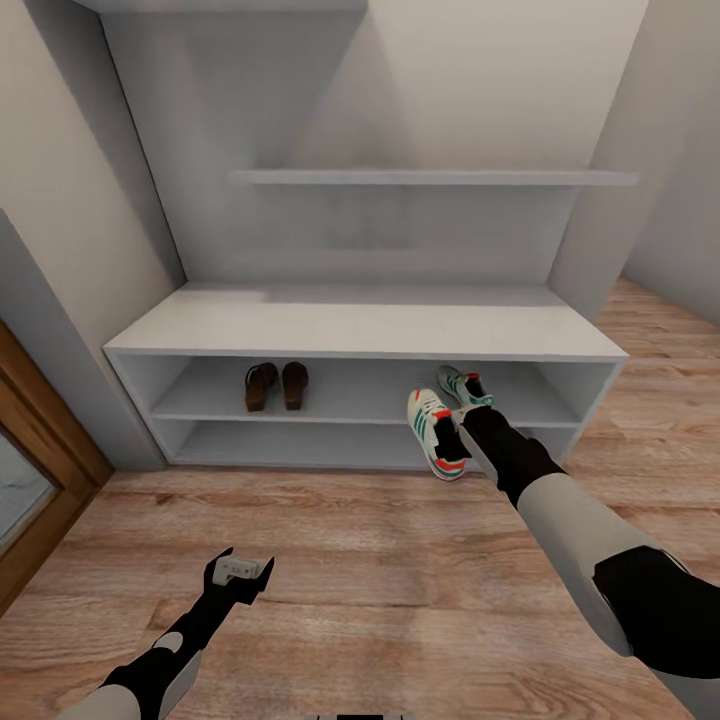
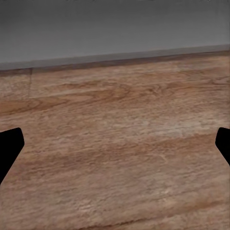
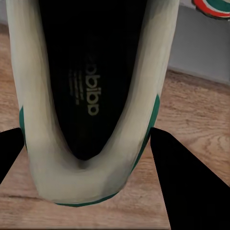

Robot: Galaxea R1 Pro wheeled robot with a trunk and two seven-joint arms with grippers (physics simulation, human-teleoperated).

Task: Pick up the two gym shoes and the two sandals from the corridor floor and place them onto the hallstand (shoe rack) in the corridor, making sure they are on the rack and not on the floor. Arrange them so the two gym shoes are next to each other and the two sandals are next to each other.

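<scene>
We count three of the four pieces of footwear already on the low white hallstand with its tall back panel (image 1: 365, 330). The two flat brown leather sandals with dark straps (image 1: 276, 386) sit side by side on its upper open shelf, towards the left. One cream-white lace-up gym shoe with green stripes (image 1: 464, 386) lies on that same shelf, towards the right.

The second cream-white gym shoe with green stripes and red heel patch (image 1: 437, 434) is off the light brown wood-plank corridor floor (image 1: 380, 560), held just in front of the shelf edge and close to its partner. Our right tool (image 1: 459, 432) is clenched around its heel end; the right wrist view shows a dark finger on either side of the shoe's collar (image 3: 91, 96).

Our left tool (image 1: 238, 572) hangs low over the floor, its fingers spread wide and holding nothing (image 2: 115, 143).

What remains, in our judgement, is to set this last shoe onto the shelf beside the other and release it.
</scene>
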